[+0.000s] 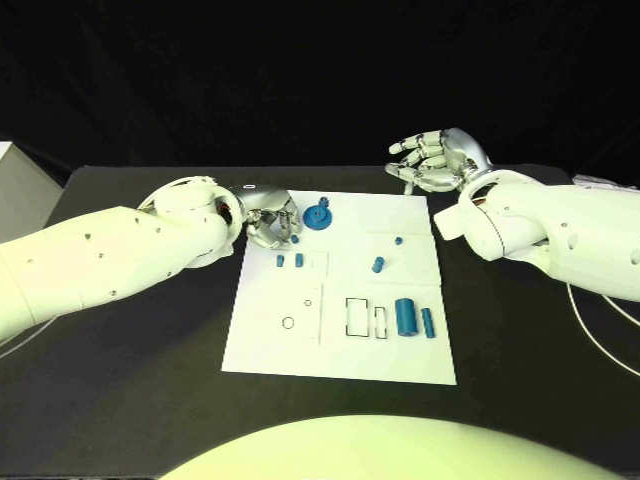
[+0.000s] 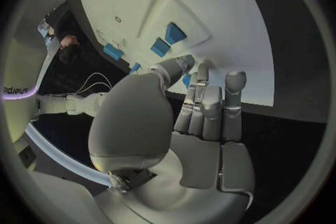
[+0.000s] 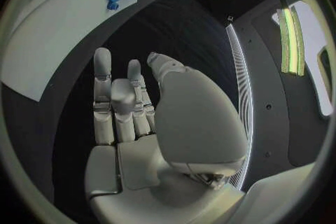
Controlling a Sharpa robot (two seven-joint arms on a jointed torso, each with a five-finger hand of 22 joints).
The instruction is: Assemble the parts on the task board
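Fingers of the left hand [image 1: 267, 224] curl down over the task board [image 1: 342, 345] at its 11 o'clock corner; whether they pinch anything cannot be told, though the left wrist view shows them close together above the white plate with two blue parts just past the tips. At 3 o'clock from that hand, just beside it, a blue gear [image 1: 317, 216] lies on the board. Further out sit two small blue pegs [image 1: 289, 261], a short blue pin [image 1: 379, 265] near the middle, and two blue cylinders [image 1: 415, 320] lying flat at the board's 4 o'clock side beside outlined slots. The right hand [image 1: 433, 158] hovers over the black table [image 1: 118, 400] off the board's 1 o'clock corner, fingers loosely spread and holding nothing, well apart from every part.
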